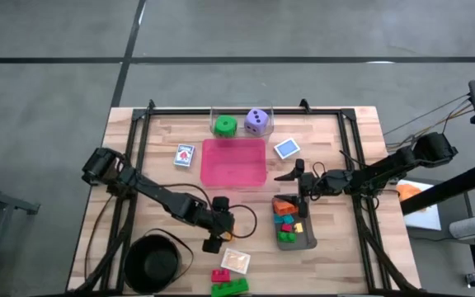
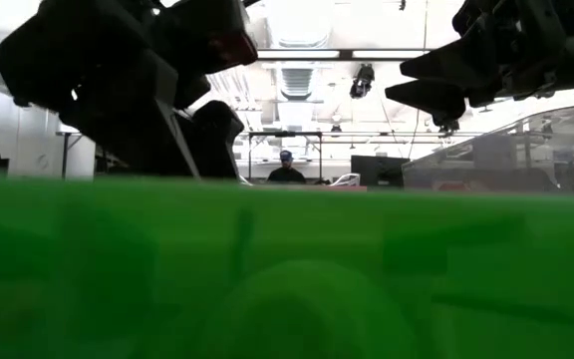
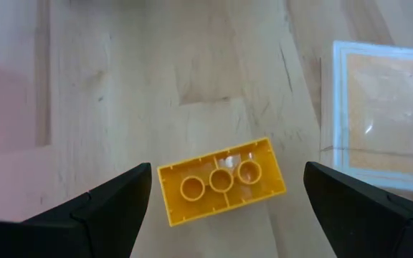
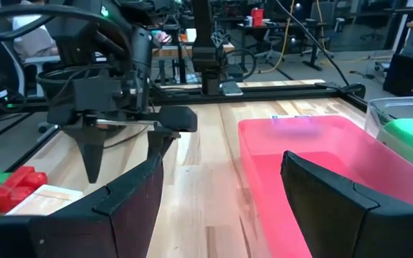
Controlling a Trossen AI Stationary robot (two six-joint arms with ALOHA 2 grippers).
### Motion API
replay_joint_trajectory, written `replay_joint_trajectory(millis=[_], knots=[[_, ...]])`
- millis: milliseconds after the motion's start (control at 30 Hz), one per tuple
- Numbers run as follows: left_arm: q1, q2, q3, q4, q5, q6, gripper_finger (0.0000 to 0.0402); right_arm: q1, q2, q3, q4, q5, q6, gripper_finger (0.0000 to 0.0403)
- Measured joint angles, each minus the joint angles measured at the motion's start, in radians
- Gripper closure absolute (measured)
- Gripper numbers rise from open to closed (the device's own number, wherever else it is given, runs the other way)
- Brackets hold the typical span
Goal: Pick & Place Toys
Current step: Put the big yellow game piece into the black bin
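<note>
A yellow brick (image 3: 221,180) lies studs-down, skewed, on bare wood. Red (image 1: 220,275) and green bricks (image 1: 230,287) sit at the table's near edge; green (image 1: 225,125) and purple dice (image 1: 257,120) at the far edge.

Foreground: a blurred green mass (image 2: 287,269) fills my whole lower picture; I cannot tell what it is.
Left pincer (image 2: 138,90): a dark bulk hanging in from above, over the green; I can't make out the fingers.
Right pincer (image 2: 466,70): dark, up in the opposite corner, also above the green.
Between the pincers: a person (image 2: 286,170) far back in the room, under ceiling lights (image 2: 307,52).
</note>
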Motion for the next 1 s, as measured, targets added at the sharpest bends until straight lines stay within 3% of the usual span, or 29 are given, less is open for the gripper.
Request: replay_joint_trajectory(millis=[600, 1000], knots=[[0.000, 0.003, -0.001, 0.004, 0.000, 0.020, 0.0034, 0.000, 0.000, 0.000, 0.000, 0.001, 0.000, 0.0121], [0.002, 0.110, 0.007, 0.031, 0.027, 0.020, 0.0034, 0.000, 0.000, 0.000, -0.005, 0.000, 0.001, 0.0121]])
